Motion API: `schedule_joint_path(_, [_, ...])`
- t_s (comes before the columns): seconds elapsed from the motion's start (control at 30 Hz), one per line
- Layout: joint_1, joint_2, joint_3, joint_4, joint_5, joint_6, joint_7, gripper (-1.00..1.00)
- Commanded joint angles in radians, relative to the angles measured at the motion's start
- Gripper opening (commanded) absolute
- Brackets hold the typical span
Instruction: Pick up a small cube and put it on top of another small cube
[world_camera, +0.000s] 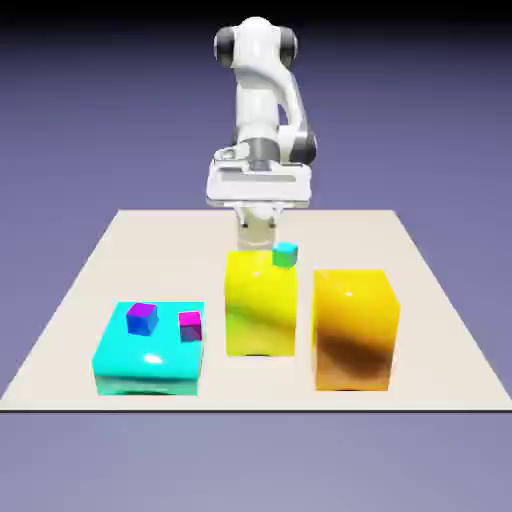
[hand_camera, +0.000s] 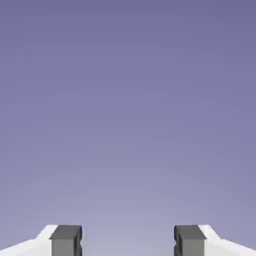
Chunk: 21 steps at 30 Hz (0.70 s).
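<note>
The small cube to pick up is out of view in both views. My gripper (world_camera: 258, 238) hangs behind the top of a tall yellow block (world_camera: 262, 310). On that block's top right corner sits a tiny teal block (world_camera: 285, 254), just right of the fingers. The hand view shows only the plain blue-violet backdrop. In it the gripper (hand_camera: 127, 242) stands open, and nothing lies between the two grey fingertips (hand_camera: 65, 240).
A low cyan block (world_camera: 150, 362) at the exterior view's left carries a tiny purple block (world_camera: 142, 318) and a tiny magenta one (world_camera: 190, 325). An orange block (world_camera: 354, 330) stands right of the yellow one. The beige table (world_camera: 440, 330) ends close in front of the blocks.
</note>
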Motion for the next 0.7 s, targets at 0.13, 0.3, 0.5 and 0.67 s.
schedule_joint_path(0.13, [0.045,0.013,-0.181,-0.022,0.012,-0.011,0.152,0.0])
schedule_joint_path(0.3, [0.091,0.027,-0.362,-0.044,0.023,-0.022,0.303,0.0])
schedule_joint_path(0.5, [0.145,0.043,-0.58,-0.07,0.037,-0.035,0.485,0.0])
schedule_joint_path(0.67, [0.19,0.056,-0.761,-0.092,0.049,-0.046,0.636,0.0])
